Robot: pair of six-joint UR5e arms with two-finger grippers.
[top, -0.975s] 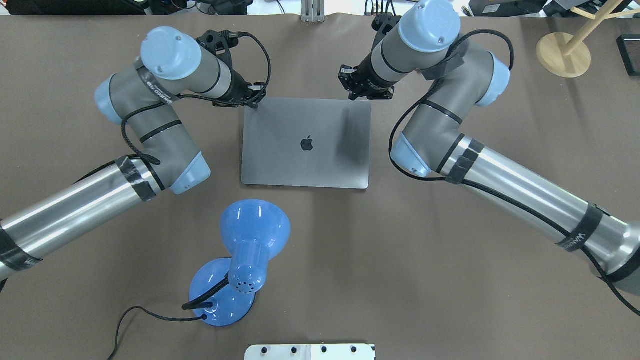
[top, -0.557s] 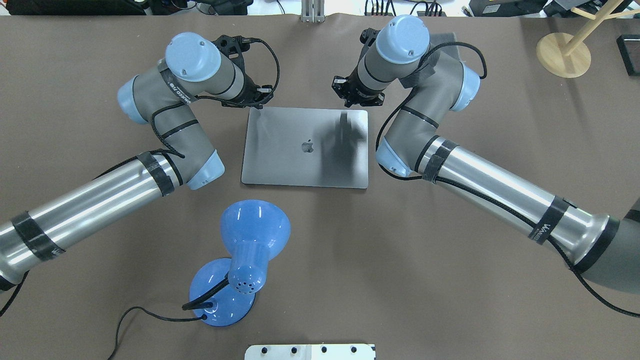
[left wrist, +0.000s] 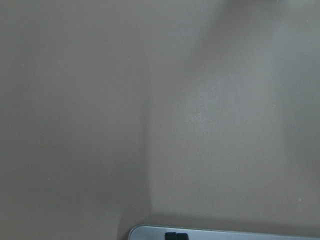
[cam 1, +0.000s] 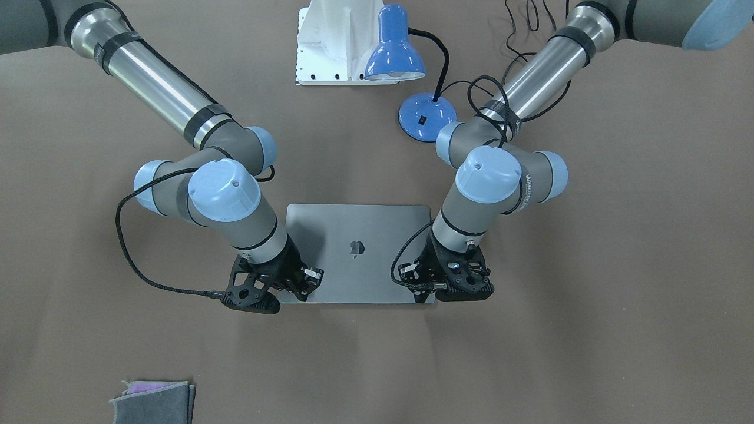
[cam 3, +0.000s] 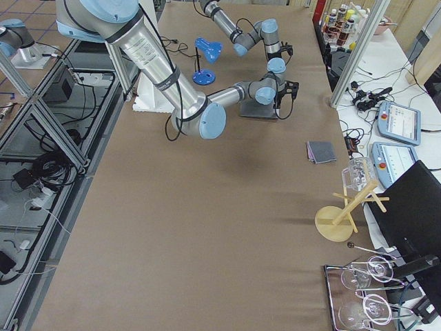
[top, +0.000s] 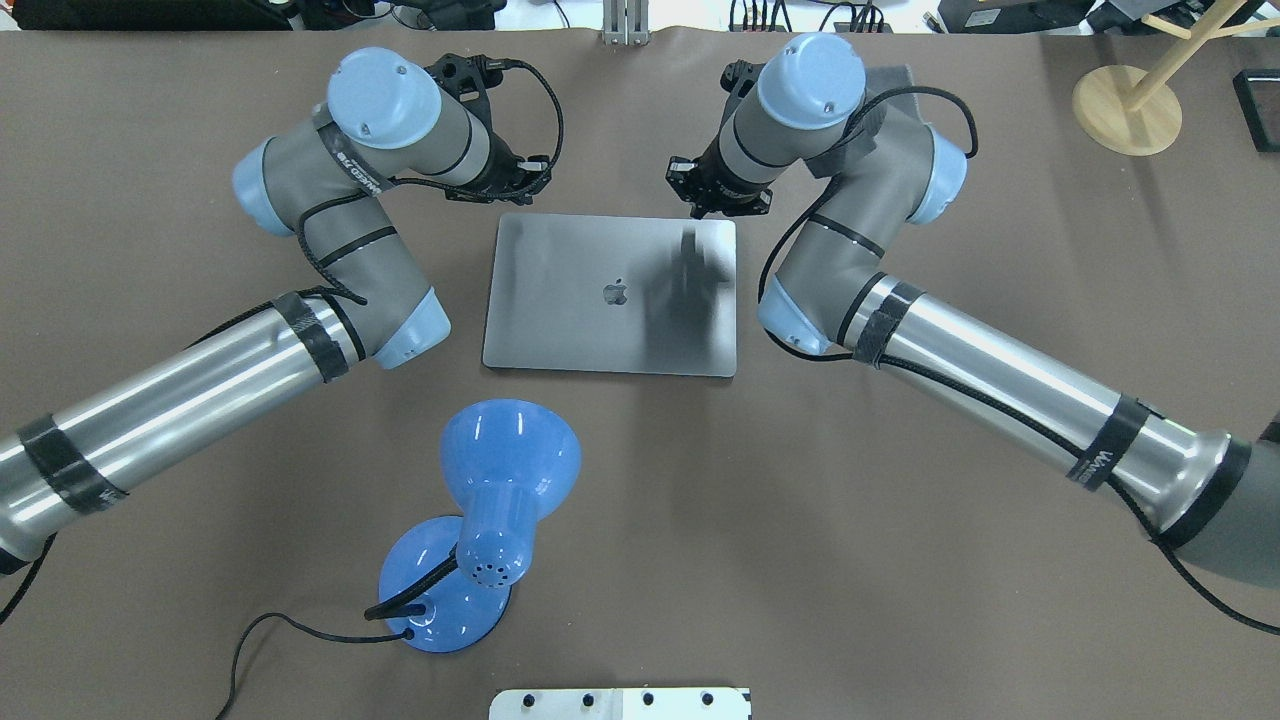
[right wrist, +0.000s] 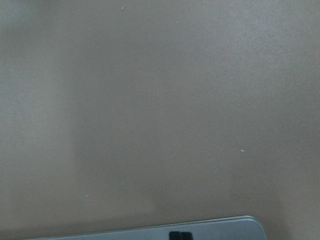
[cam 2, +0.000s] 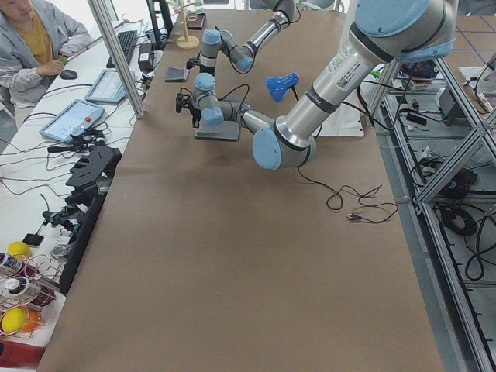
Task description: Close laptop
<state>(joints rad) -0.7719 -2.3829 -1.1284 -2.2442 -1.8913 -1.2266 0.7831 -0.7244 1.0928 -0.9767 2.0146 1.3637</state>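
The space-grey laptop [top: 612, 295] lies shut and flat on the brown table, apple logo up; it also shows in the front view [cam 1: 359, 253]. My left gripper [top: 522, 188] stands at the laptop's far left corner and my right gripper [top: 712, 200] at its far right corner. In the front view the left gripper [cam 1: 433, 288] is on the right and the right gripper [cam 1: 297, 282] on the left. Each wrist view shows one dark fingertip [left wrist: 176, 236] [right wrist: 180, 234] over the lid's edge [left wrist: 225, 234] [right wrist: 215, 229], so both look shut and empty.
A blue desk lamp [top: 500, 480] with its black cord stands just in front of the laptop toward the robot. A wooden stand [top: 1127, 110] is at the far right. A white base plate [top: 620, 703] is at the near edge. A grey cloth [cam 1: 153, 403] lies on the operators' side.
The lid has gone down from slightly raised to flat. Both arms swung inward, then the right gripper came down a little at the laptop's far edge.
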